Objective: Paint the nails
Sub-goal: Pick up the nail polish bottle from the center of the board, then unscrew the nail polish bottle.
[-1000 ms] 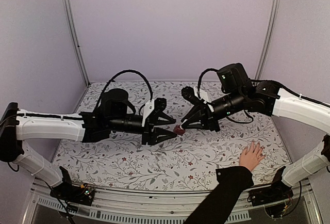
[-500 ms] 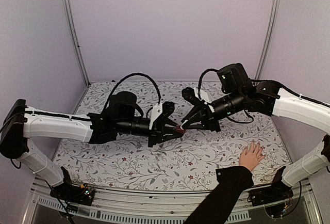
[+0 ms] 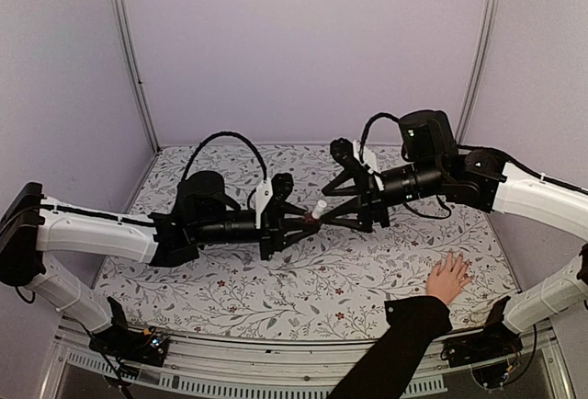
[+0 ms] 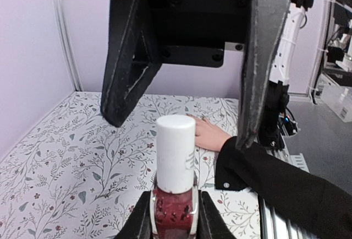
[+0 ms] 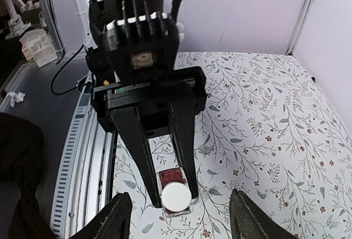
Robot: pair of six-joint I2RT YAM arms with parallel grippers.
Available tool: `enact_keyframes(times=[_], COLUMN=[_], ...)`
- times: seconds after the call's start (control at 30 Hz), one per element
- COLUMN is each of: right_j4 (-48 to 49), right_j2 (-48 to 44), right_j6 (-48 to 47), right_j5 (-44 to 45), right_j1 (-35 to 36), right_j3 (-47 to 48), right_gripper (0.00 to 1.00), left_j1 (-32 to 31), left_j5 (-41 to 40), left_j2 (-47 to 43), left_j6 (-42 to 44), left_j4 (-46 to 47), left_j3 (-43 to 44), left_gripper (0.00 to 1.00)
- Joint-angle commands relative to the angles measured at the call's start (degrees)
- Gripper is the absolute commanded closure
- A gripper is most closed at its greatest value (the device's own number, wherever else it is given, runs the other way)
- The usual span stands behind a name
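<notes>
Nearest my bases, on the right side of the table, a black sleeve is reaching in and a hand is lying flat with its fingers spread. The nails are sitting at those fingertips, well apart from both my claws, and they are too small here for me to tell whether any polish is on them.

I am judging them as tiny, hard, slick and curved, and they belong to a living hand that may flinch. I am not planning to grip them at all. Only a brush should be touching them, very lightly.

Further in, at mid-table, my left claw is clamping the glass body of 1 small dark-red bottle and holding it in the air. Its white cap is pointing towards my right arm. The bottle is looking light but smooth, so I am trusting the squeeze rather than friction.

Facing it, my right claw is standing wide, its 2 fingers spread on either side of the cap and not touching it. I am reckoning the best hold is across the cap's sides, square on, for the twist.
</notes>
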Motion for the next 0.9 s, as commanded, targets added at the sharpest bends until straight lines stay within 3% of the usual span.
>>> enact_keyframes(times=[0.0,0.37,0.7,0.87], right_j4=[11.44,26.09,26.63,26.35], right_j2=[-2.85,-2.23,1.45,2.55], right_j6=[8.56,27.56,31.14,31.5], right_j5=[6.7,12.29,15.3,17.08], right_j1=[0.02,0.01,0.65,1.05], right_j3=[-2.47,-5.88,-4.09,-3.41], right_gripper=[0.35,0.35,0.44,0.57], left_j1=[-0.69,-1.86,-3.94,-4.81], left_j5=[-7.81,-20.54,-26.64,-27.21], left_j2=[-1.86,0.97,5.79,7.39], left_j6=[-5.64,-9.74,-9.8,-9.21], left_j4=[12.99,19.32,18.99,18.4], left_j3=[-2.59,-3.59,0.68,2.49], left_gripper=[1.0,1.0,1.0,1.0])
